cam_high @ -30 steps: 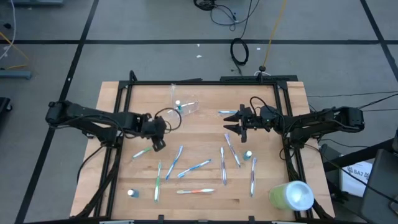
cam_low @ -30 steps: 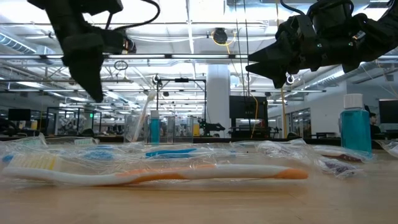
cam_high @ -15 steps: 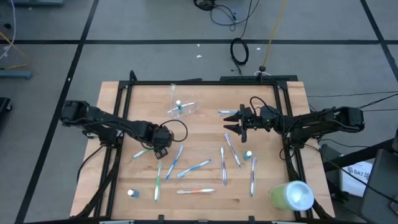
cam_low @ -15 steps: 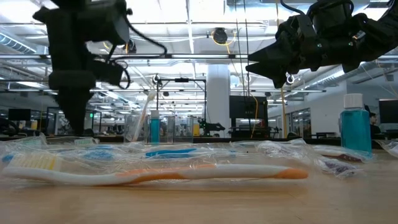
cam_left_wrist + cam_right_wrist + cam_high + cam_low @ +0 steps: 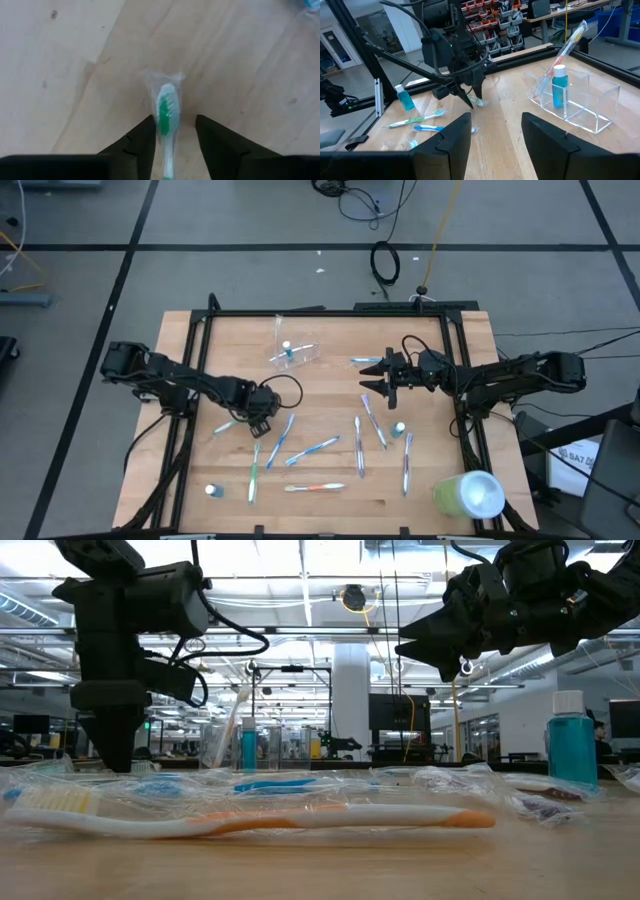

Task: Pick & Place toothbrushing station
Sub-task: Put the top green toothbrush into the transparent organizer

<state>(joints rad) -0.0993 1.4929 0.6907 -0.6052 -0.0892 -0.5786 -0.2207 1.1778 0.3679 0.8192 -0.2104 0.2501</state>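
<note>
Several wrapped toothbrushes lie flat on the wooden table [image 5: 330, 330]. My left gripper [image 5: 172, 120] points down at the table, left of centre [image 5: 262, 423], and is open. Its fingers stand on either side of the head of a green-and-white toothbrush [image 5: 165, 112] in a clear wrap, which also shows in the high view [image 5: 228, 424]. I cannot tell whether they touch the wrap. A clear plastic holder [image 5: 580, 100] stands at the far middle [image 5: 292, 352], holding a teal white-capped bottle and a toothbrush. My right gripper [image 5: 368, 375] hovers open and empty right of centre.
More toothbrushes lie in the near middle [image 5: 315, 448] and near right [image 5: 407, 463]. Small teal bottles stand at the near left [image 5: 210, 490] and right of centre [image 5: 399, 428]. A lime-green cylinder [image 5: 468, 493] stands at the near right corner. Black rails [image 5: 190, 380] run along the table's sides.
My left gripper has gone down and toward the table's near edge, tipping from slanted to pointing straight down, and now stands at the table over the green-and-white toothbrush's head. The toothbrushes have stayed where they were.
</note>
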